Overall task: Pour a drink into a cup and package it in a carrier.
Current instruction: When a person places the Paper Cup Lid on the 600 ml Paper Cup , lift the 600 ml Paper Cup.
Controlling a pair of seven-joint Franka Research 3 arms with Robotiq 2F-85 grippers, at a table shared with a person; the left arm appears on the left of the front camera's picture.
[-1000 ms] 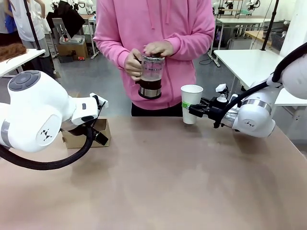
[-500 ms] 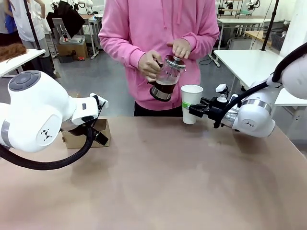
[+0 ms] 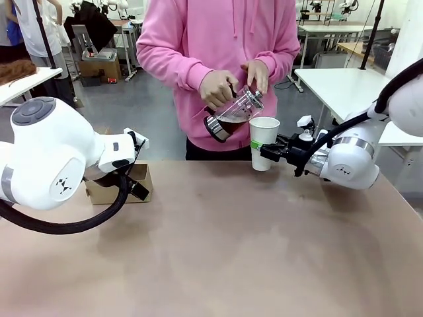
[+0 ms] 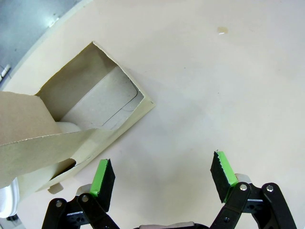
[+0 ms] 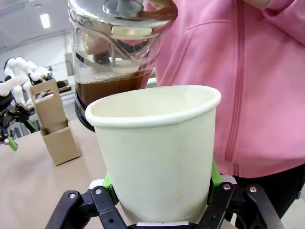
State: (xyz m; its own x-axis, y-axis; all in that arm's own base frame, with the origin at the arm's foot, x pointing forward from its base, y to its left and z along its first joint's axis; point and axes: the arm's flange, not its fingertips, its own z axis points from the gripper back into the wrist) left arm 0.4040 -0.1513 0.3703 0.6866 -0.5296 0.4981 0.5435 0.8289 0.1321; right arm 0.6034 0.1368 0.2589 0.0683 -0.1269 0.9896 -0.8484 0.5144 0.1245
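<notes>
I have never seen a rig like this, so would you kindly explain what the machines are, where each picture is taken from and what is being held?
These are two white robot arms at a table, with a person opposite. The wide picture comes from a fixed camera between the arms; the other two come from cameras on the wrists, looking along each claw. The right claw is shut on a white paper cup. The person's hands tilt a glass jug of dark drink toward it. The left claw hangs open beside a brown cardboard carrier on the table.
</notes>
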